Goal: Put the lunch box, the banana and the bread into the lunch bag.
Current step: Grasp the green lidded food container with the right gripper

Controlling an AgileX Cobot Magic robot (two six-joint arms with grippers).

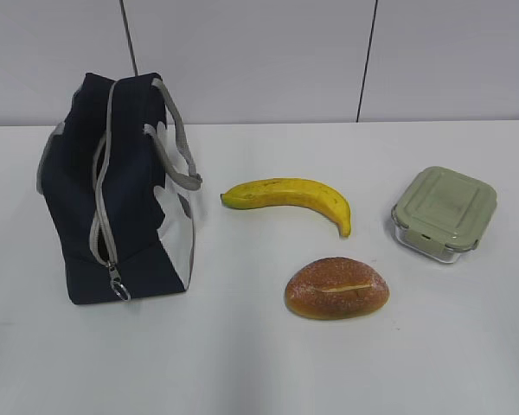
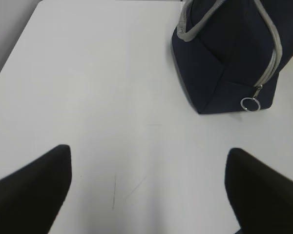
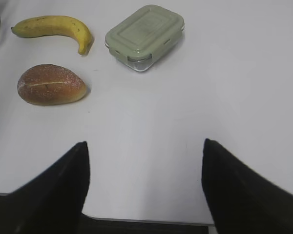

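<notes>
The navy lunch bag stands at the left of the table, zipper open, ring pull low at its front; it also shows in the left wrist view. The banana lies mid-table, the bread in front of it, the lunch box with its green lid at the right. All three show in the right wrist view: banana, bread, lunch box. My left gripper is open and empty, near the bag's front left. My right gripper is open and empty above the table's front edge. Neither gripper shows in the exterior view.
The white table ends at a grey panelled wall behind. The table's left edge shows in the left wrist view, its front edge in the right wrist view. The bag's grey handles stick out toward the banana.
</notes>
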